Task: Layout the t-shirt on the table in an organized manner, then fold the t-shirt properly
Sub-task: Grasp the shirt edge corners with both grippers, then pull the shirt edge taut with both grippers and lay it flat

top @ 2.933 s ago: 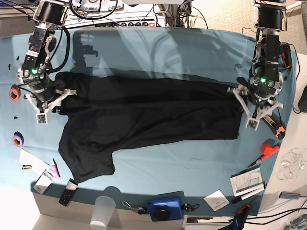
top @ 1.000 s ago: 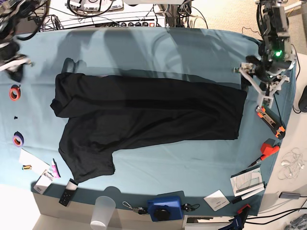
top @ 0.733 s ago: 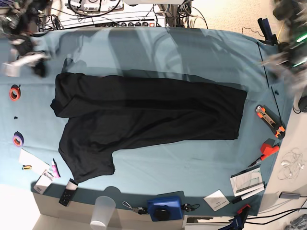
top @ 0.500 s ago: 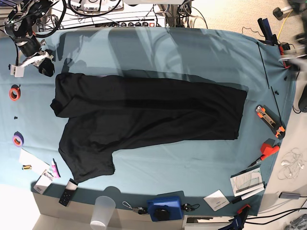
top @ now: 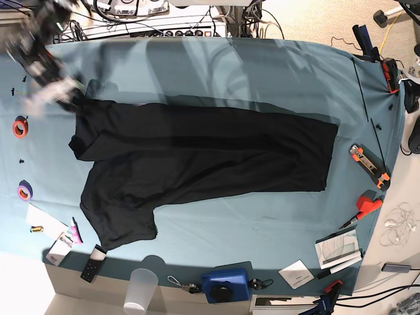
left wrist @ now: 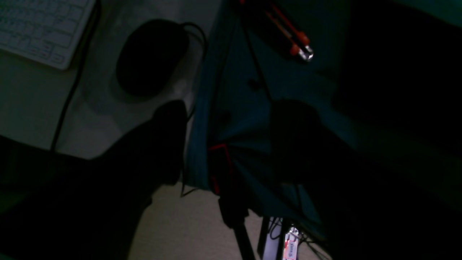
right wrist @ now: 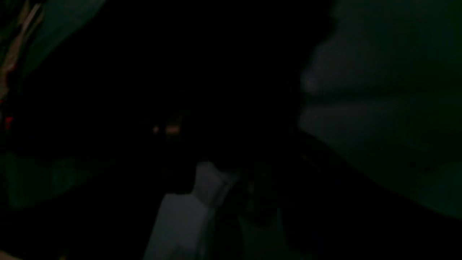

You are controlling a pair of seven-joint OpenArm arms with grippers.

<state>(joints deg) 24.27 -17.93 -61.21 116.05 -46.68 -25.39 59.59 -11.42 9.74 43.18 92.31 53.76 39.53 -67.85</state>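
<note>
My left gripper (left wrist: pixel 231 119), left wrist view: the two fingers (left wrist: pixel 162 144) are dark shapes standing wide apart, nothing between them. Below them is the table (left wrist: pixel 288 83) edge with its teal cloth. An orange-handled tool (left wrist: pixel 288 32) lies on the cloth. Off the table are a mouse (left wrist: pixel 151 57) and a keyboard (left wrist: pixel 39 25) corner. Dark patch on the right, can't tell what it is.

Right wrist view: almost black. A pale blur low in the middle and a grey mass on the right. Can't tell how my right gripper's jaws stand.

Base view: right gripper (top: pixel 49 88) is a motion smear at the far left, just beside the t-shirt (top: pixel 197 157)'s far-left corner; touching or not, can't tell, and jaws unreadable. The t-shirt lies flat across the table middle, black, long side running left to right, one sleeve sticking out toward the near-left. An orange tape roll (top: pixel 20 126) and a purple tape roll (top: pixel 24 190) sit left of it, and a cup (top: pixel 141 289) at the near edge.
</note>
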